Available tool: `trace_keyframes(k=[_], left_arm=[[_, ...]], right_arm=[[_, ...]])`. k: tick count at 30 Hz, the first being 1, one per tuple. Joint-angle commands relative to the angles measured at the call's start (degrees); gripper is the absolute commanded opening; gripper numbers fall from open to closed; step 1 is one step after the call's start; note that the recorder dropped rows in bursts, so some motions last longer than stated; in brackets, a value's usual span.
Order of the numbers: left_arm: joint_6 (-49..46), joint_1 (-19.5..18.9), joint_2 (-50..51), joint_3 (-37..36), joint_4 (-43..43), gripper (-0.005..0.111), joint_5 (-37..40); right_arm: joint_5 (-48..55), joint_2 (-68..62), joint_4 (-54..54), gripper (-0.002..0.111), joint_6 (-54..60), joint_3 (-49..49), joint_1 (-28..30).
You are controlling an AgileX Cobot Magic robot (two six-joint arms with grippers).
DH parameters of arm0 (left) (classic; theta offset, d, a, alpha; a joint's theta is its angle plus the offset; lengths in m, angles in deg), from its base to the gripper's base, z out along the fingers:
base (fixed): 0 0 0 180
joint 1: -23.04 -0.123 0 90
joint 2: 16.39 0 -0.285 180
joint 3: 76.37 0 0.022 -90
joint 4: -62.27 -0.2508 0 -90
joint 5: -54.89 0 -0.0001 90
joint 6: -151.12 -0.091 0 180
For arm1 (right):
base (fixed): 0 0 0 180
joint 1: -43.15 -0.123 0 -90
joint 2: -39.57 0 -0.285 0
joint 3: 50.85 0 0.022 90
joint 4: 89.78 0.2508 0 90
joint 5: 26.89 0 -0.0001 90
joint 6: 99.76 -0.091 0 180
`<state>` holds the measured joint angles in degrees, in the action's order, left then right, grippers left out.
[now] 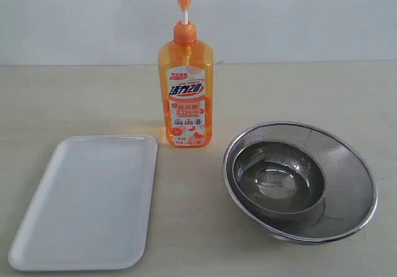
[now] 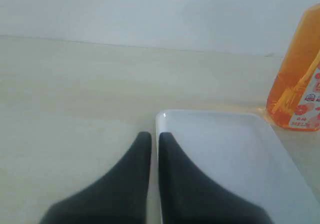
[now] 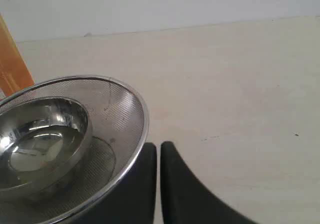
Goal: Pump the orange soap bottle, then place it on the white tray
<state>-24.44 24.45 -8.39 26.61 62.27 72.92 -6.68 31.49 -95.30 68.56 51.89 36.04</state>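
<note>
The tall, clear-plastic orange soap bottle (image 1: 186, 97) stands upright on the pale beige surface (image 1: 74, 97), just beyond the far right corner of the flat, rectangular, low-rimmed plastic white tray (image 1: 87, 202), apart from it and untouched. The tray is bare.

Both tools are clenched on nothing. The left tool (image 2: 154, 139) hangs short of the tray, on the near side, and the right tool (image 3: 158, 146) hangs well right of the tray, beside the bowls. Either one has to spread its jaws before it can grasp.

The likeliest trouble is tipping. The bottle is tall on a narrow base, and its pump head sticks out to one side, so a press that lands off the stem's line could rock it over. The spout points toward the tray's side, so soap may land on the surface or the tray. Smooth plastic walls may slide in a light grip during the lift. If the bottle is set down across the tray's raised rim, it would lean and fall. An arm coming from the right of the tray could clip the bowls.

Count:
- one orange soap bottle
- one white tray
- one round steel mesh bowl (image 1: 347, 165), right of the tray
- one smaller polished steel bowl (image 1: 276, 178), nested inside the mesh bowl
- two tools
</note>
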Motion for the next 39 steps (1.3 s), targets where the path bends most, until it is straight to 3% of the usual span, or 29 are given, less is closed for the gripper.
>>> trace_keyframes(k=[1,26,30,39], left_arm=[[-0.01,-0.19,-0.21,-0.2,0.0,0.005,-0.03],[1.2,-0.19,-0.21,-0.2,1.73,0.005,0.64],[1.38,-0.19,-0.21,3.07,2.53,0.005,4.93],[4.57,-0.19,-0.21,11.9,3.43,0.005,6.24]], right_arm=[[-0.65,0.29,-0.26,0.0,0.07,0.04,0.25],[-0.65,0.29,-0.26,0.0,0.07,0.04,0.25],[-0.37,0.29,-0.26,0.0,0.07,0.04,0.25],[-0.37,0.29,-0.26,0.0,0.07,0.04,0.25]])
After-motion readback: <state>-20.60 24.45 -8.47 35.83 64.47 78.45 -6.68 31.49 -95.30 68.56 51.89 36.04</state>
